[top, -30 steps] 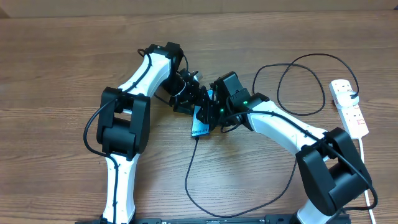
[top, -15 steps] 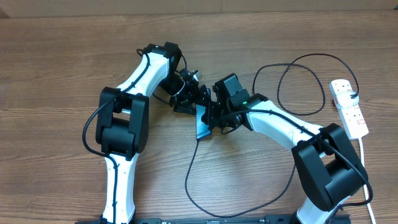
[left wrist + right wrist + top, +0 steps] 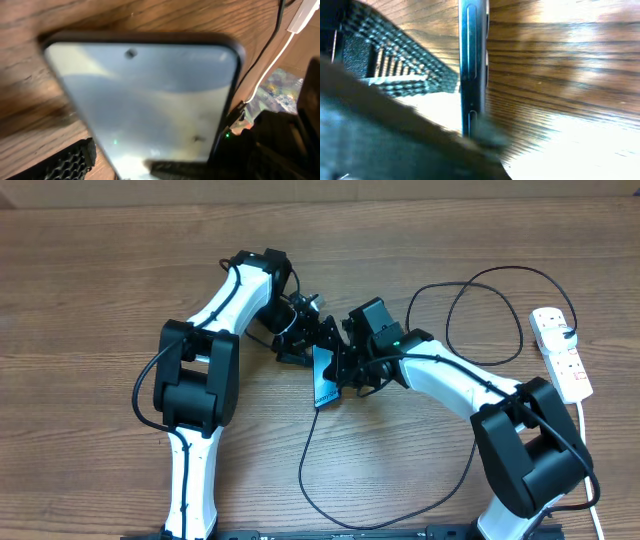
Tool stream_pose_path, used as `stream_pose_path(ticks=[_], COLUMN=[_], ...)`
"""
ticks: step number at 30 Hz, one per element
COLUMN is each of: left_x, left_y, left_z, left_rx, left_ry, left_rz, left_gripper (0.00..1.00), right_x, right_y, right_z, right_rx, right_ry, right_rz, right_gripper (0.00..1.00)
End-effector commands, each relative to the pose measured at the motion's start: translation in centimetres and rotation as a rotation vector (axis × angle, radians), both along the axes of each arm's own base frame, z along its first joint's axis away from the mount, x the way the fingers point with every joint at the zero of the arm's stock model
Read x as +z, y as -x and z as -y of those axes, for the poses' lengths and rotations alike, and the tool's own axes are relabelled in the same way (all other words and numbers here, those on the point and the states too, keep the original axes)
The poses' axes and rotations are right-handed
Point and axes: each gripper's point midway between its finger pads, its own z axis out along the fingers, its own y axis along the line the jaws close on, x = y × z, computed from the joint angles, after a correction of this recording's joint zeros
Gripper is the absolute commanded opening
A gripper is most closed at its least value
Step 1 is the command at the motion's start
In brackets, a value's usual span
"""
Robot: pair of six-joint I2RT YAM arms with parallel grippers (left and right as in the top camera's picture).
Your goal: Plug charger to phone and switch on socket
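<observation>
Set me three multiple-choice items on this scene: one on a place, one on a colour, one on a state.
1. Where does the socket lie?
A. between the two grippers
B. near the right-hand edge of the table
C. under the left arm

2. What colour is the socket's casing?
A. black
B. white
C. green

3. How is the screen of the phone?
A. lit light blue
B. dark
C. face down on the wood

Answers:
1 B, it lies far out on the right arm's side.
2 B, the casing shows white with red marks.
3 A, the overhead view shows it glowing blue.
</observation>
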Motion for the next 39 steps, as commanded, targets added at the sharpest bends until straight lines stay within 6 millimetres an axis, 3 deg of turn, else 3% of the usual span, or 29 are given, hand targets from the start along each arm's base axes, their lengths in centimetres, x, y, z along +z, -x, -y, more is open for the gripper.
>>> stream_pose_path(ticks=[1,6,10,20,25,34,39], left_x=[0.3,0.2,-0.5,-2.2,-3.0,-3.5,-3.6], left_y=[-0.7,-1.0,-1.1,-1.7,-2.5,-4.9,-5.4], left_z=[-0.8,-2.1,-3.1,-5.1,-6.2,-5.9,-6.0], left_rx=[0.020,0.045,0.035,-0.001,-0.014,0.024,0.042], left_ry=[0.031,0.013,-0.046,-0.192,-0.259,-0.258,-0.274], left_rz=[0.003,-0.007,0.007,0.067,0.117,0.211,0.219], left_gripper=[0.92,0.94,1.00,0.99,1.00,1.00,0.99], right_x=[3.0,3.9,3.0,1.0,0.7,0.6,0.6], right_y=[-0.8,-0.7,0.2,2.2,2.8,2.8,2.2], right_z=[0.3,2.0,3.9,8.6,9.9,10.6,12.3], right_rx=[0.020,-0.014,-0.019,-0.054,-0.060,-0.066,-0.092], right_ry=[-0.050,0.022,0.130,0.381,0.449,0.486,0.581], right_rz=[0.073,0.094,0.075,-0.001,-0.020,-0.014,0.024], right_gripper=[0.04,0.04,0.04,0.04,0.04,0.04,0.04])
